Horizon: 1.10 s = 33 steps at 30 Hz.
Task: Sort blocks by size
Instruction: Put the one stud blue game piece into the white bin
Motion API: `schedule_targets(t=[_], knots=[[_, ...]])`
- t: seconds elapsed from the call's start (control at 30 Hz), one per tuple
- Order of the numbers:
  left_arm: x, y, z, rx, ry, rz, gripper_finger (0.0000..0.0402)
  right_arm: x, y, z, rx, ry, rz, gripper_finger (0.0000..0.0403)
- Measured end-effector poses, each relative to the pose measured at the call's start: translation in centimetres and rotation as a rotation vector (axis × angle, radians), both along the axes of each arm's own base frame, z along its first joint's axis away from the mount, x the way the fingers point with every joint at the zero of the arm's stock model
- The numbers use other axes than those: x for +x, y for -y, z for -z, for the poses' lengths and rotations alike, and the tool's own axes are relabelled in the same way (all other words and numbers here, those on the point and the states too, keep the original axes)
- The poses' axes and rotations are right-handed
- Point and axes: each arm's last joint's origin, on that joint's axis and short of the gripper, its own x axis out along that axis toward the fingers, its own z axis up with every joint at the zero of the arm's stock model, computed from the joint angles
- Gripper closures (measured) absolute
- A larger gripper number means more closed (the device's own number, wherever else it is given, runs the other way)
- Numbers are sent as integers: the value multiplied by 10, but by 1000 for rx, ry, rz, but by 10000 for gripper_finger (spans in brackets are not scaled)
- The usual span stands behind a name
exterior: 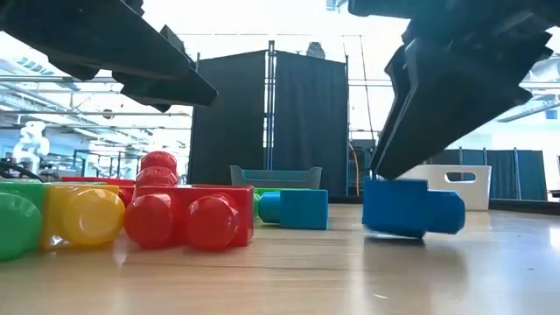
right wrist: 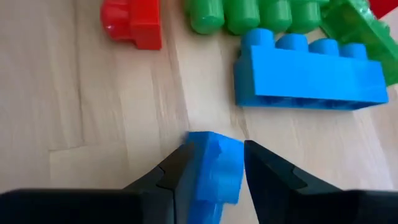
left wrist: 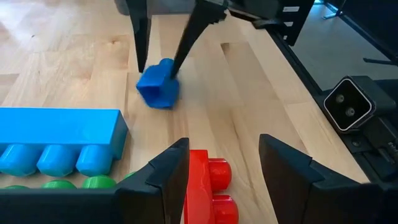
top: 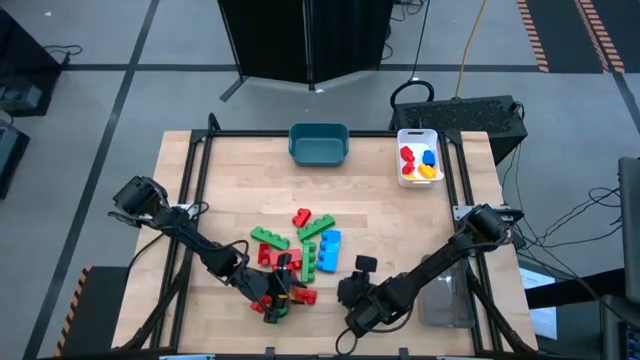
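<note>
Step in hand: right gripper (right wrist: pixel 211 163) picks a short blue block (right wrist: pixel 214 163); fingers closed on it, block at bench level just beside the long blue block (right wrist: pixel 308 68); next move likely calls for a lift and carry toward the white bin (top: pixel 420 158); left gripper (left wrist: pixel 222 168) hovers over a red block (left wrist: pixel 210 186), fingers apart, empty.

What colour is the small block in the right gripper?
Blue; the small block shows best in the right wrist view.

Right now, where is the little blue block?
The little blue block sits between the right gripper fingers near the table's front edge, just right of the long blue block.
</note>
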Motion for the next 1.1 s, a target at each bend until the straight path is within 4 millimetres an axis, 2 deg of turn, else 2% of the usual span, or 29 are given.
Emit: schedule_targets(t=[0.17, 0.33, 0.47, 0.6, 0.83, 1.0, 1.1], knots=[[0, 0, 0, 3, 1, -6, 226, -1, 0, -3, -36, -16, -64, 262], [0, 0, 0, 5, 2, -9, 226, -2, 0, -4, -3, -33, -57, 206], [0, 0, 0, 5, 2, -10, 226, -4, 3, -4, 48, -11, 83, 152], [0, 0, 0, 7, 3, -12, 226, -3, 11, -4, 130, 35, 302, 122], [0, 0, 0, 7, 3, -12, 226, 0, 13, 2, 180, 26, 348, 120], [-1, 0, 1, 12, -3, -12, 226, 0, 20, 20, 222, 3, 364, 141], [-1, -1, 1, 19, -10, -15, 226, -1, 22, 24, 220, 3, 371, 162]])
